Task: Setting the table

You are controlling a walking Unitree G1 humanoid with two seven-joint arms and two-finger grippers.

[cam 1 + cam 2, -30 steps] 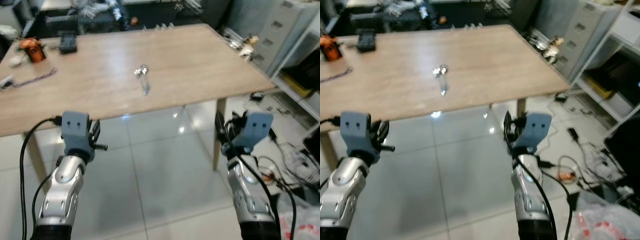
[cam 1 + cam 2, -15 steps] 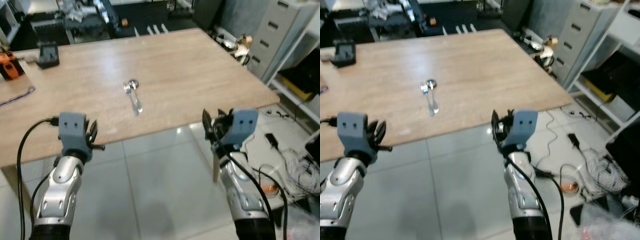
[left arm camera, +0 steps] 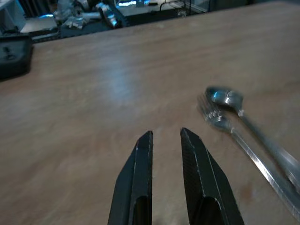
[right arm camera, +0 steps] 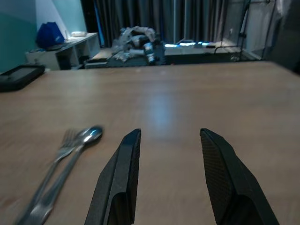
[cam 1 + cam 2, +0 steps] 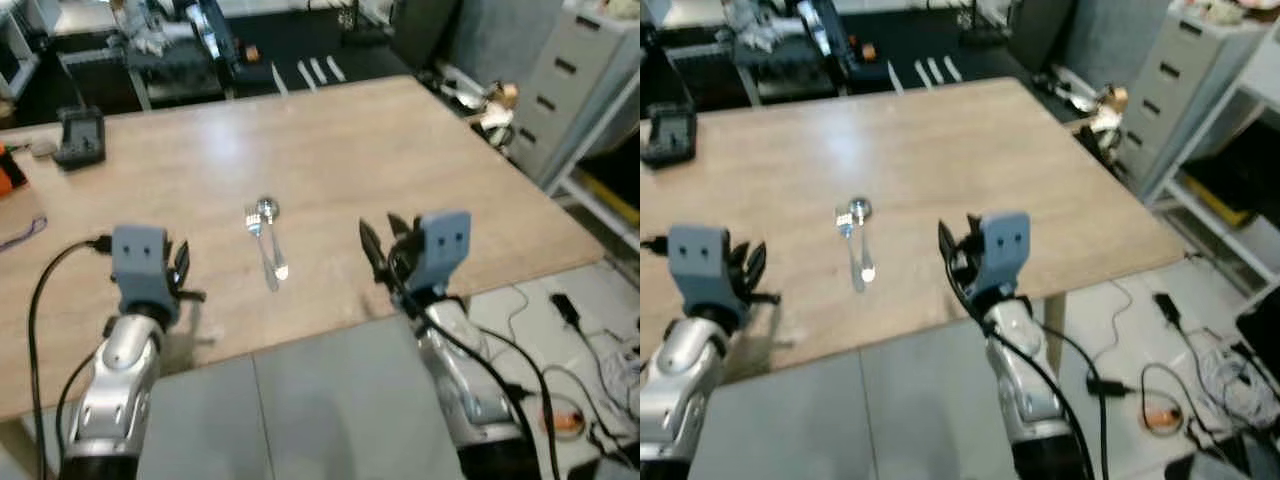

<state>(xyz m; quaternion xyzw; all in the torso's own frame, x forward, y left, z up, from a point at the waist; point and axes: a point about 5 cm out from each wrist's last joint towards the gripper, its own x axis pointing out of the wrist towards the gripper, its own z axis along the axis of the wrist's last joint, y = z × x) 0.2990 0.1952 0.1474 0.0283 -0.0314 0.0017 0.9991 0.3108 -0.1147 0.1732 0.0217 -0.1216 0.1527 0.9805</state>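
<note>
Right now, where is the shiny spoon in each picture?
Left eye view: spoon at the table's middle, between both arms.
Right eye view: spoon left of middle.
Left wrist view: spoon toward the right edge.
Right wrist view: spoon at lower left.
Shared landmark: the fork lying close alongside it.

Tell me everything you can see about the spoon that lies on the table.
The spoon is shiny, silver-coloured and looks like metal. It has a rounded bowl at the far end and a long slim handle pointing toward the robot. It lies flat on the wooden table, near the middle, close beside a fork on its left; whether the two touch cannot be told. It lies between the left gripper and the right gripper, and neither touches it.
</note>
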